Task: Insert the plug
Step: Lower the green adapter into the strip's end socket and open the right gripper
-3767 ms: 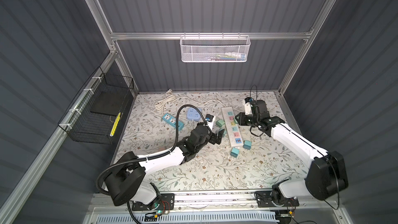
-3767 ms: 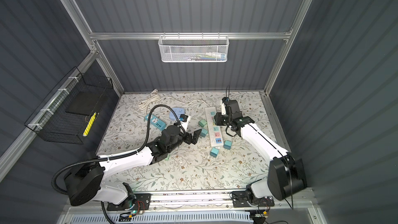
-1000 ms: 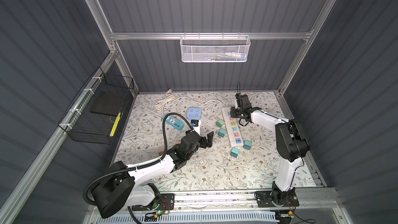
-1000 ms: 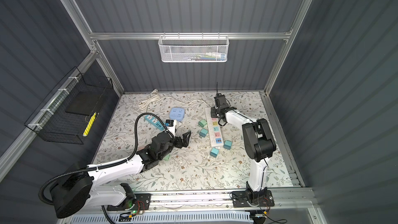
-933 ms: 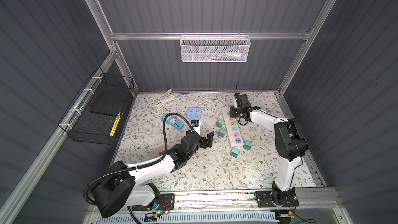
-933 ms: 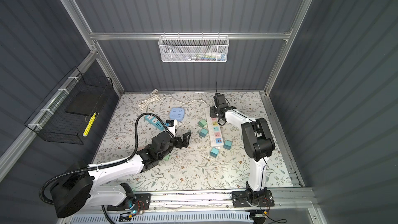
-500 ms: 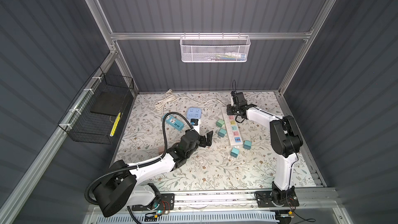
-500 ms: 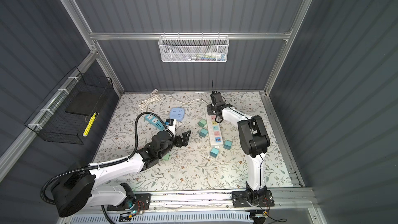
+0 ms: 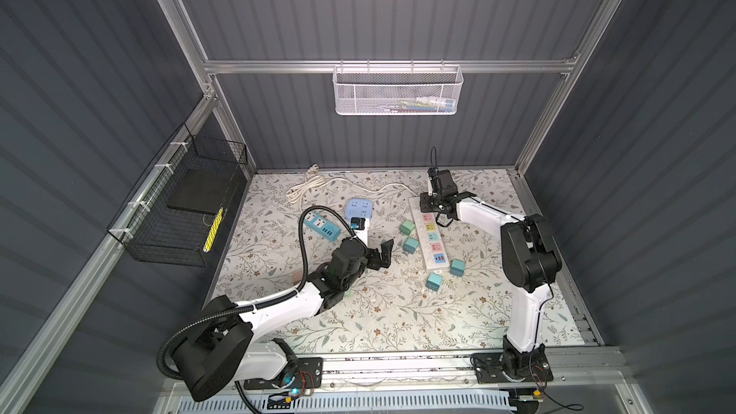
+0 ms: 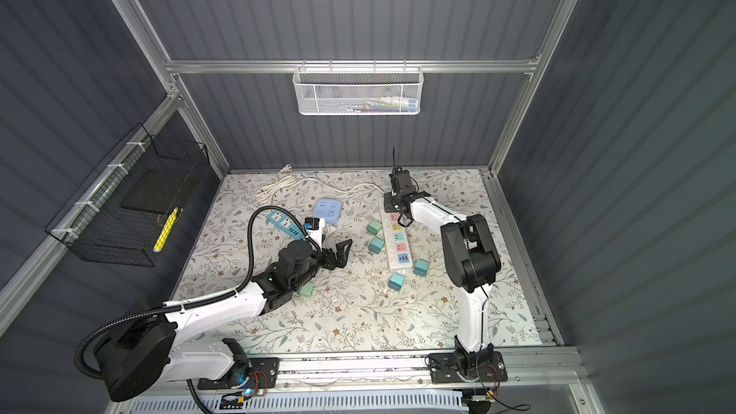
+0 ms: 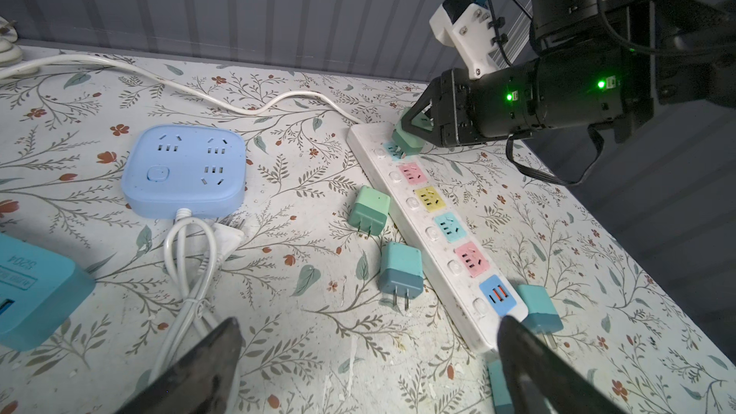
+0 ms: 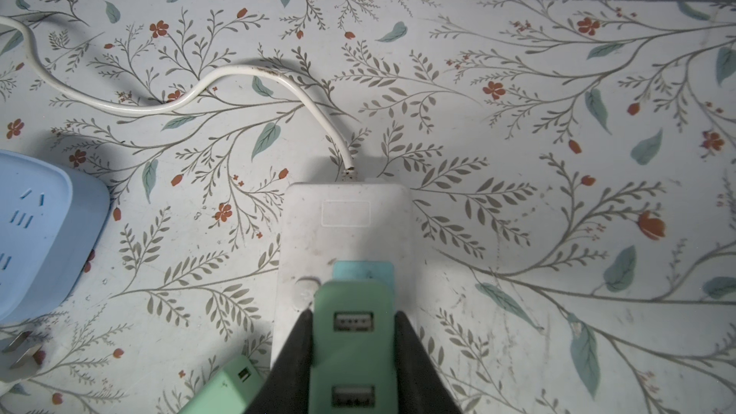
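Fingers (image 12: pixel 290 352) of right gripper (image 12: pixel 352 320) clamp boxy mint-green plug (image 11: pixel 406 143) over smooth white power strip (image 11: pixel 432 232); left gripper (image 11: pixel 368 326) gapes.

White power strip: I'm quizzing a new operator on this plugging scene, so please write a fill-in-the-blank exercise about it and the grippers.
The right gripper is shut on a USB charger plug whose colour is ____.
It holds that plug at the socket of the white power strip nearest the end where its ____ enters.
The left gripper is ____ and holds nothing.
Missing words: green; cord; open.
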